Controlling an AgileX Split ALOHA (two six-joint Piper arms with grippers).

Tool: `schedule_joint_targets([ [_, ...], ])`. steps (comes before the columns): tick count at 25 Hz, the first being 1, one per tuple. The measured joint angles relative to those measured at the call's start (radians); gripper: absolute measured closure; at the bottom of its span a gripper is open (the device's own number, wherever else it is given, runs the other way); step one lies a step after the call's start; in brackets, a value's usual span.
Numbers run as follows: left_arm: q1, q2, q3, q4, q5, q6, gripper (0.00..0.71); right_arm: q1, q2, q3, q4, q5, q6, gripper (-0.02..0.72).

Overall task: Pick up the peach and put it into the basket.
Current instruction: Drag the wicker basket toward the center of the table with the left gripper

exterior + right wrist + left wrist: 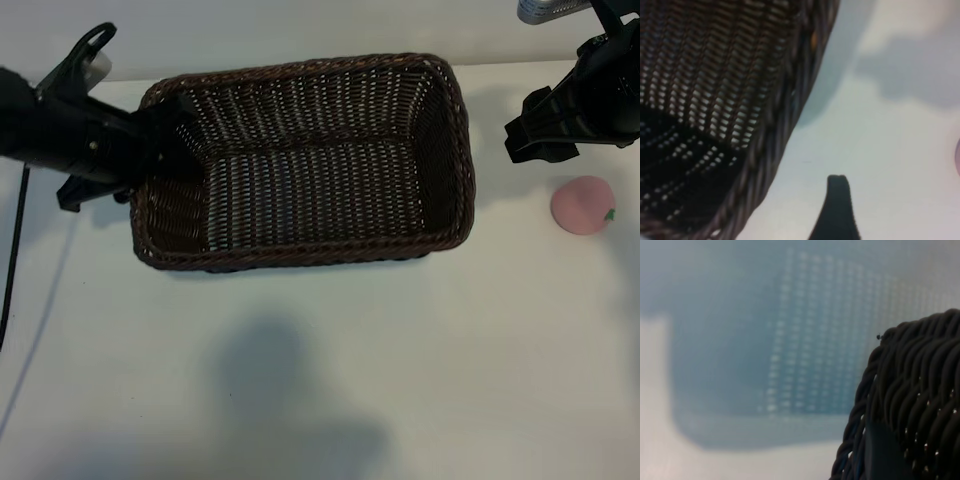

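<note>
Basket point(300, 160): dark brown wicker, rectangular with rounded corners and a braided rim, tilted with its left end lifted off the table point(320, 380), left of centre in the exterior view. Nothing lies on its woven floor. The right wrist view takes in its inner weave and one stretch of rim point(775, 135); the left wrist view has the rim close up as a dark braided mass point(920, 390).

Peach point(583, 206): small pale pink ball with a tiny green leaf mark on its right side. It sits on the table to the right of the basket, well apart from it, nothing touching it (a pink sliver at the edge of the right wrist view may be the same fruit).

Left gripper point(168, 140): at the basket's left end, its dark fingers over the rim by the far-left corner. The jaws stand part-way apart at the rim; whether they pinch the wicker cannot be told, since black fingers merge with dark weave.

Right gripper point(540, 128): above the table between the basket's right end and the peach, on the far side of the fruit and clear of it. Jaws spread wide, holding nothing. One dark fingertip point(837, 187) shows over bare table in the right wrist view.

Table: white, with soft shadows on its near part.
</note>
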Motion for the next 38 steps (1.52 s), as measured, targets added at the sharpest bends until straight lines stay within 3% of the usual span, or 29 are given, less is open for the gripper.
schedule_joint_targets([
  [12,-0.035,0.124,-0.067,-0.008,-0.026,0.000,0.391,0.000,0.000,0.000,0.000,0.000,0.000,0.122],
  [24,-0.037,0.231,-0.077,-0.011,-0.031,0.008,0.391,0.000,0.000,0.000,0.000,0.000,0.000,0.122],
  [38,-0.037,0.240,-0.079,-0.008,-0.027,0.020,0.391,0.000,0.000,0.000,0.000,0.000,0.000,0.122],
])
